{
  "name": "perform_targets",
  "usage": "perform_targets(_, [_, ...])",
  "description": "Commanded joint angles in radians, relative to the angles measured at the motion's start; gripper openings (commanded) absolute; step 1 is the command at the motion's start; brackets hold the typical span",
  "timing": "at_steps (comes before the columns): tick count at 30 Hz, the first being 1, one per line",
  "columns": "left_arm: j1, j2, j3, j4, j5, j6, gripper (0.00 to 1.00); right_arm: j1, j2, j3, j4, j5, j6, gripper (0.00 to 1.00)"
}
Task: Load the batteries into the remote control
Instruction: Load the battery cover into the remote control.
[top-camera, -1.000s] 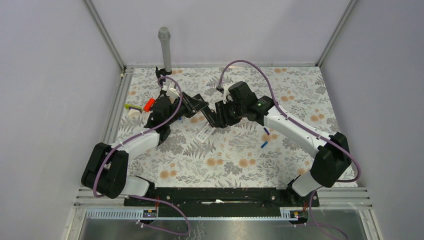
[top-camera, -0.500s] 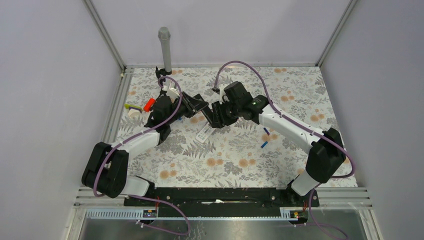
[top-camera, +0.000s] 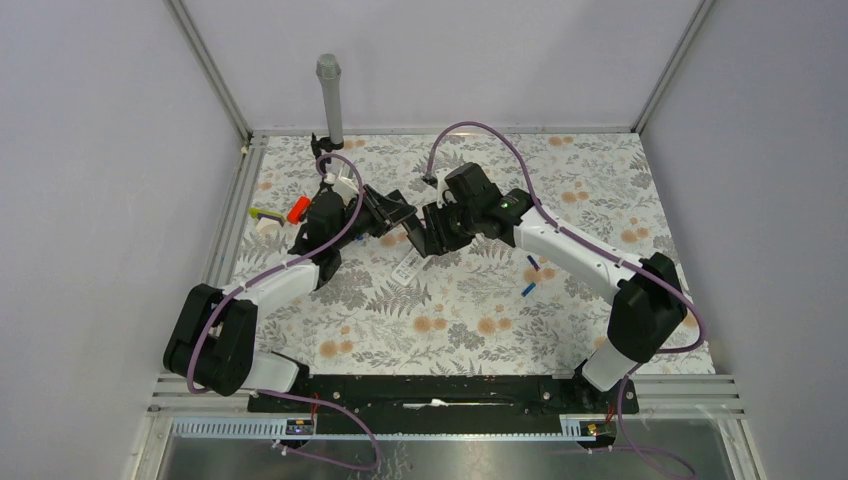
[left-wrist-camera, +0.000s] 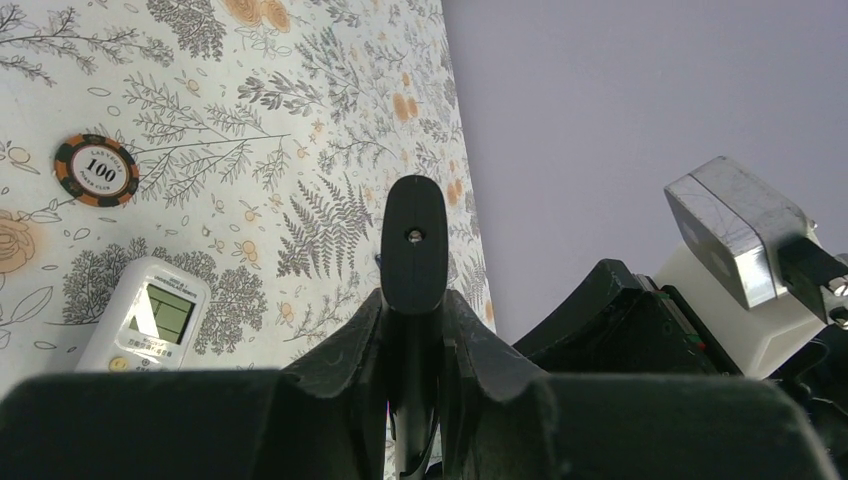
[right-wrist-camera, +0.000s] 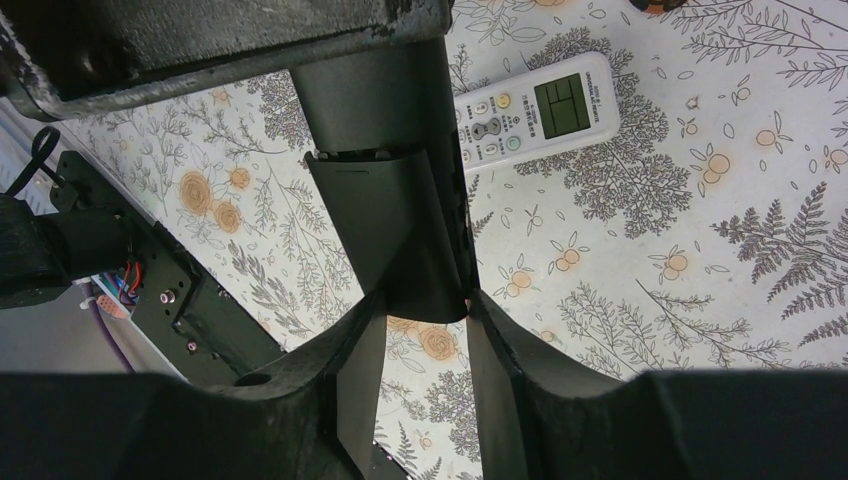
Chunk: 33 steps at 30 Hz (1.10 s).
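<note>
A black remote (top-camera: 412, 222) is held in the air between both arms above the flowered table. My left gripper (top-camera: 400, 212) is shut on one end; in the left wrist view the remote (left-wrist-camera: 414, 240) stands up between the jaws (left-wrist-camera: 413, 330). My right gripper (top-camera: 428, 234) is closed on the other end; in the right wrist view the remote (right-wrist-camera: 385, 180) fills the gap between the fingers (right-wrist-camera: 420, 335). Two blue batteries (top-camera: 533, 263) (top-camera: 527, 289) lie on the table to the right, apart from both grippers. No orange-red battery shows.
A white remote (top-camera: 407, 265) with a display lies face up below the grippers, also in the wrist views (left-wrist-camera: 145, 318) (right-wrist-camera: 535, 110). A poker chip (left-wrist-camera: 96, 170) lies near it. An orange-red piece (top-camera: 297, 209) with a yellow-green bit sits far left. A grey post (top-camera: 330, 95) stands at the back.
My right arm has moved a little left and toward the back, closing in on the left gripper. The left arm has barely moved.
</note>
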<state>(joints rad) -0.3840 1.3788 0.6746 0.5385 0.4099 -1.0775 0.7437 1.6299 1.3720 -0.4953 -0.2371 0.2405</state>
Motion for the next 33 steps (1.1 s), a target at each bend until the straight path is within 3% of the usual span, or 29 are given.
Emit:
perform_targets(1, [-0.005, -0.002, 0.058, 0.056, 0.019, -0.050, 0.00, 0.013, 0.023, 0.047, 0.012, 0.001, 0.000, 0.42])
perform_targets(10, [0.001, -0.012, 0.055, 0.069, 0.041, -0.084, 0.00, 0.010, 0.058, 0.084, -0.045, 0.070, 0.061, 0.43])
perform_targets(33, [0.046, 0.005, 0.114, -0.119, 0.099, -0.188, 0.00, -0.047, 0.077, 0.093, -0.071, 0.009, 0.181, 0.45])
